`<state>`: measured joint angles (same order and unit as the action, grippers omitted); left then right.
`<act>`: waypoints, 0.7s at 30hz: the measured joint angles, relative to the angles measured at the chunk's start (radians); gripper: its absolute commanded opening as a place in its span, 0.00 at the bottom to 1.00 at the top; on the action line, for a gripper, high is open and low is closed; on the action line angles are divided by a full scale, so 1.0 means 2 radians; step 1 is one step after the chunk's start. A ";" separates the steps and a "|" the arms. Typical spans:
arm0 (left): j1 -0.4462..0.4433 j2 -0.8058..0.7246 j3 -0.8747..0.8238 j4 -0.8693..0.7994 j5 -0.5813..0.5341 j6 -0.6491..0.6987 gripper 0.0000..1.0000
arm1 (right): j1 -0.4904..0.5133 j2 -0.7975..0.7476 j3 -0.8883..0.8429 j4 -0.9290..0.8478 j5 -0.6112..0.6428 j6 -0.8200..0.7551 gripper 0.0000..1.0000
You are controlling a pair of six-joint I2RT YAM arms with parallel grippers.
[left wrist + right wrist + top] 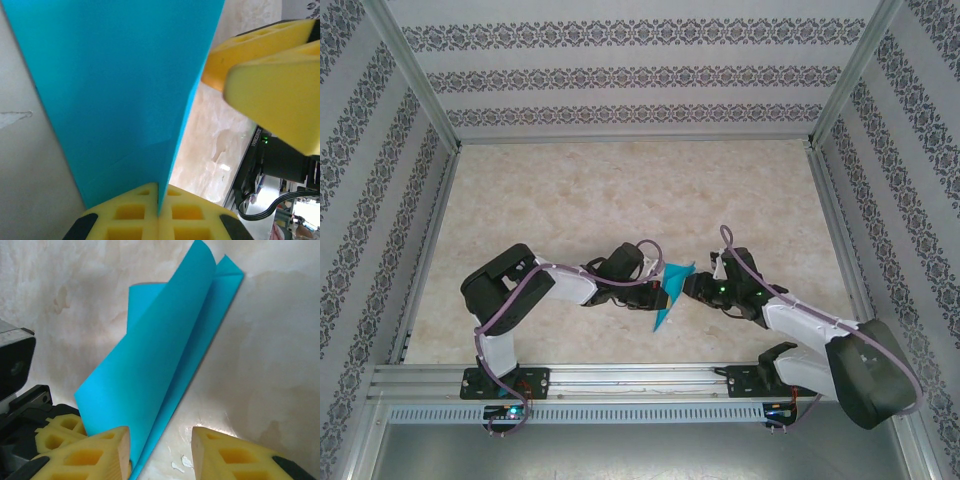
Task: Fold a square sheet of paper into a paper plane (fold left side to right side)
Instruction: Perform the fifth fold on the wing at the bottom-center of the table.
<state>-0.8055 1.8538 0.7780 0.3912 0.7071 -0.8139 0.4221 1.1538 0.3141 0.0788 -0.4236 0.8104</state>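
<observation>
My left gripper (pixel 159 207) clenched on the turquoise paper plane (pixel 165 355) — held edge-up by the middle of the worktop's (pixel 620 190) near edge, perhaps just off the surface, I see my right gripper (pixel 161 452) beside it, jaws apart beside its right edge.

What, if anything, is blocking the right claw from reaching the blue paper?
Nothing visible. The right edge of the blue paper sits beside the open jaws of the right gripper, close to one finger. The left gripper holds the paper pinched.
</observation>
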 measured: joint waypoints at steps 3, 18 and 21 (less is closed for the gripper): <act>0.002 0.001 -0.005 0.014 0.003 -0.007 0.00 | 0.004 0.016 0.000 0.015 0.005 0.003 0.37; 0.007 0.002 -0.016 0.048 0.012 -0.026 0.00 | 0.017 0.056 0.030 0.055 0.014 0.015 0.35; 0.007 0.002 -0.016 0.049 0.012 -0.027 0.00 | 0.020 0.063 0.030 0.055 0.019 0.017 0.36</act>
<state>-0.7906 1.8584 0.7460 0.4885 0.7303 -0.8688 0.4629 1.2793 0.3740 0.1886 -0.3847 0.8436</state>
